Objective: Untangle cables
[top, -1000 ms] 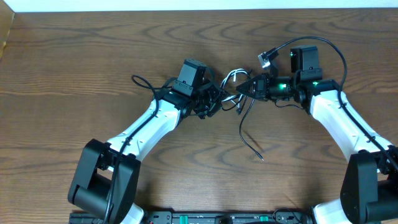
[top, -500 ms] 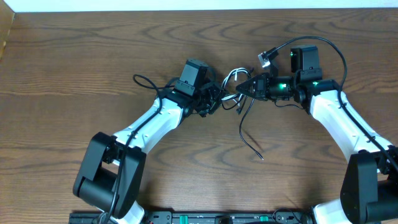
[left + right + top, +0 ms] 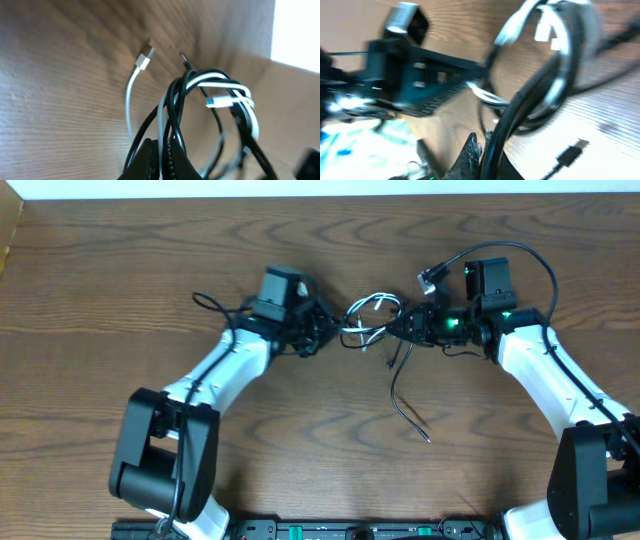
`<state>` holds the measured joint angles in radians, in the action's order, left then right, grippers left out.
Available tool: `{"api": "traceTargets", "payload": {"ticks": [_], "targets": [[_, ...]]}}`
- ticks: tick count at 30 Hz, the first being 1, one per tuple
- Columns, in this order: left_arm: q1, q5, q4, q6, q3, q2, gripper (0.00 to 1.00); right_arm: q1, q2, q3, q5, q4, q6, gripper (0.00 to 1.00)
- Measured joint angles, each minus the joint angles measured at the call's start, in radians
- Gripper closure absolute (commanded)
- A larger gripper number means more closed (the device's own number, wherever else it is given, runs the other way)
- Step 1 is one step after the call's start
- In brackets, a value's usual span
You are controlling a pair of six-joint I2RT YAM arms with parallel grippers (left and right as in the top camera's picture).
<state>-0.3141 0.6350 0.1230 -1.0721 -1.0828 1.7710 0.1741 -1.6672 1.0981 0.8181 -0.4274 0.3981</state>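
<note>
Overhead: left fingers (image 3: 322,336) & right fingers (image 3: 402,328) clamped on cables (image 3: 372,310); pull apart slow, low tension so white loops don't cinch.

Overhead: bright, even, sharp; faint shadows on the brown wood-grain table (image 3: 120,270).
Left wrist: overexposed upper-right corner.
Right wrist: heavily blurred.

From high above the tangle of thin black and white cords (image 3: 366,331), one camera looks straight down; my wrist cameras (both very near) face that same tangle from opposite sides.
</note>
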Motion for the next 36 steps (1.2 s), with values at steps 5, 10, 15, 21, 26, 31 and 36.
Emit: {"api": "traceTargets", "payload": {"ticks": [5,10,15,21,26,31,36], "targets": [[0.1,0.18,0.0,0.154,0.0,0.0,0.93,0.0,0.0,0.0,-0.116,-0.03,-0.027,0.99],[0.221,0.386,0.001,0.28,0.0,0.0,0.93,0.012,0.0,0.0,-0.203,-0.036,-0.081,0.99],[0.312,0.525,0.004,0.362,0.0,0.0,0.93,0.065,0.0,-0.007,-0.303,-0.033,-0.153,0.99],[0.354,0.585,0.087,0.478,-0.001,0.0,0.93,0.132,0.0,-0.04,-0.435,0.001,-0.206,0.99],[0.352,0.451,0.342,0.709,0.006,0.002,0.93,0.153,-0.009,-0.058,-0.559,0.011,-0.225,0.99],[0.296,0.262,0.401,0.717,0.008,0.002,0.89,0.163,-0.013,-0.058,-0.563,0.013,-0.223,0.99],[0.173,0.101,0.349,0.616,0.008,0.002,0.71,0.169,-0.013,-0.059,-0.552,0.013,-0.193,0.99]]}}
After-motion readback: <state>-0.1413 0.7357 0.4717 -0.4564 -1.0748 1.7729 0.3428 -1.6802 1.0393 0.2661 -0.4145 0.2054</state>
